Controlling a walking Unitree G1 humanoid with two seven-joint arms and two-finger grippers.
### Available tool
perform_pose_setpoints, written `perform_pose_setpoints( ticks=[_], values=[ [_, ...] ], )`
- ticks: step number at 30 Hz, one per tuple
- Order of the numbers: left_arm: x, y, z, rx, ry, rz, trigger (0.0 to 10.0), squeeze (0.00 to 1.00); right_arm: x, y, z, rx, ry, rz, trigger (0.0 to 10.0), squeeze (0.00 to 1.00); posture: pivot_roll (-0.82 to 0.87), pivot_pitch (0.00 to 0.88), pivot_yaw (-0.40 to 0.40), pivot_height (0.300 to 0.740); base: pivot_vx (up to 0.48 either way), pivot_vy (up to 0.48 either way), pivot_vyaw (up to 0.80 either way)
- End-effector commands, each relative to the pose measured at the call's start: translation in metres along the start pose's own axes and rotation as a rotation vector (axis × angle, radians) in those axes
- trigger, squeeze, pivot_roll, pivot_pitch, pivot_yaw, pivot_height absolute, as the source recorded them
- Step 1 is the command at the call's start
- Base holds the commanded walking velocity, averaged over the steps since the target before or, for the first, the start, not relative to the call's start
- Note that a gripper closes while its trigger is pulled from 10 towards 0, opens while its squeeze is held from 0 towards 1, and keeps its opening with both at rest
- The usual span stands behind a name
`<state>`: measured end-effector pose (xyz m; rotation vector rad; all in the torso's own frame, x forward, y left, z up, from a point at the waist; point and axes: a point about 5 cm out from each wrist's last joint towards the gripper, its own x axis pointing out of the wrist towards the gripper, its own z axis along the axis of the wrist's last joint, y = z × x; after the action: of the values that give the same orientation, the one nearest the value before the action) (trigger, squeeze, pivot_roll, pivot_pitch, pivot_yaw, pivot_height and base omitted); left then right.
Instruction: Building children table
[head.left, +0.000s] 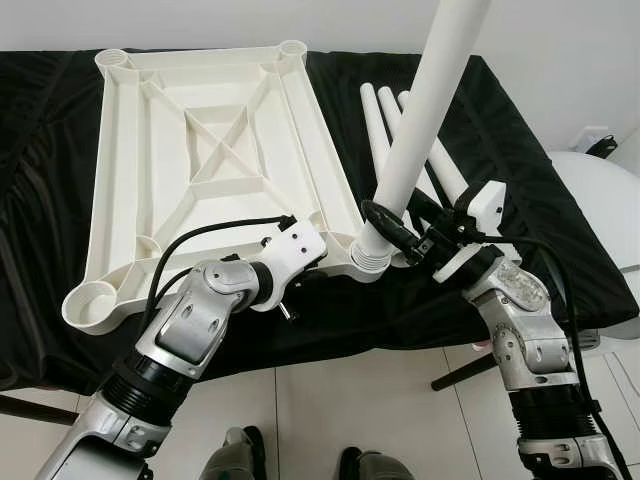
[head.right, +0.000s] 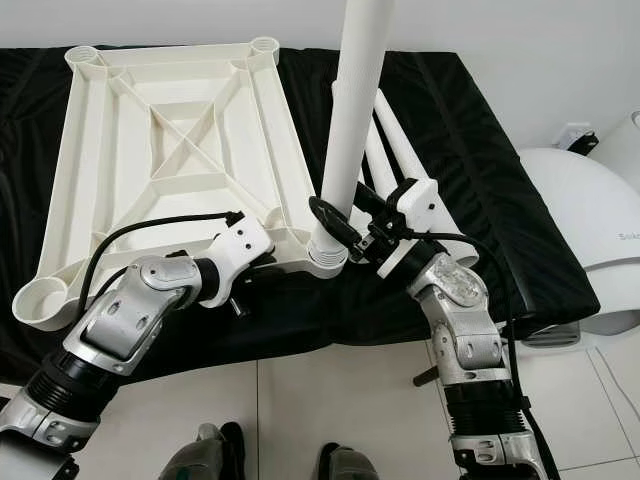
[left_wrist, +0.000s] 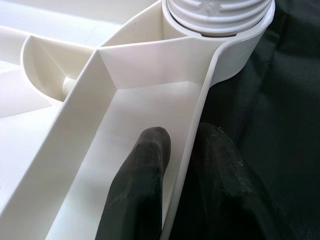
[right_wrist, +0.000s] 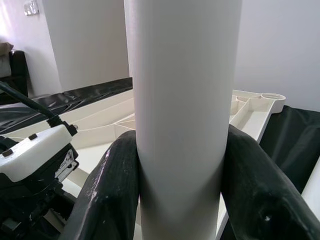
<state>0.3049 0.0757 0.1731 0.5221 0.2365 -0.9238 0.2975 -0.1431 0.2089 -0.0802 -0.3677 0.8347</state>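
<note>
White plastic table leg stands nearly upright, threaded end in the upturned tabletop corner socket; right gripper clamps it just above, left gripper pinches the adjoining rim.

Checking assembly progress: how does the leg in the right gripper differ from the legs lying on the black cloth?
The held leg stands upright; the spare legs lie flat on the black cloth. The held leg's threaded end sits in a tabletop corner socket, clamped by the right gripper; the spare legs lie loose. All are plain white tubes.
</note>
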Motion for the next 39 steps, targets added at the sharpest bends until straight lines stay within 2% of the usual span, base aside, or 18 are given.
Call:
perform_pose_setpoints(
  ticks=[1,11,15,39],
  values=[
    [-0.001,-0.003,0.004,0.014,-0.014,0.011,10.0,0.0,-0.014,0.006,-0.038,0.104,0.17,-0.007,10.0,0.0,-0.03,0.208,-0.014,0.74,0.0,0.0,0.0],
    [-0.003,-0.003,0.004,0.014,-0.012,0.013,10.0,0.0,-0.018,0.005,-0.037,0.126,0.149,-0.012,10.0,0.0,-0.02,0.206,-0.011,0.74,0.0,0.0,0.0],
    [-0.002,-0.003,0.004,0.016,-0.014,0.011,10.0,0.0,-0.021,0.003,-0.038,0.168,0.14,-0.016,10.0,0.0,-0.03,0.205,-0.01,0.74,0.0,0.0,0.0],
    [-0.003,-0.004,0.005,0.017,-0.016,0.011,10.0,0.0,-0.02,0.004,-0.046,0.162,0.152,0.006,10.0,0.0,-0.02,0.202,-0.016,0.74,0.0,0.0,0.0]
  ],
)
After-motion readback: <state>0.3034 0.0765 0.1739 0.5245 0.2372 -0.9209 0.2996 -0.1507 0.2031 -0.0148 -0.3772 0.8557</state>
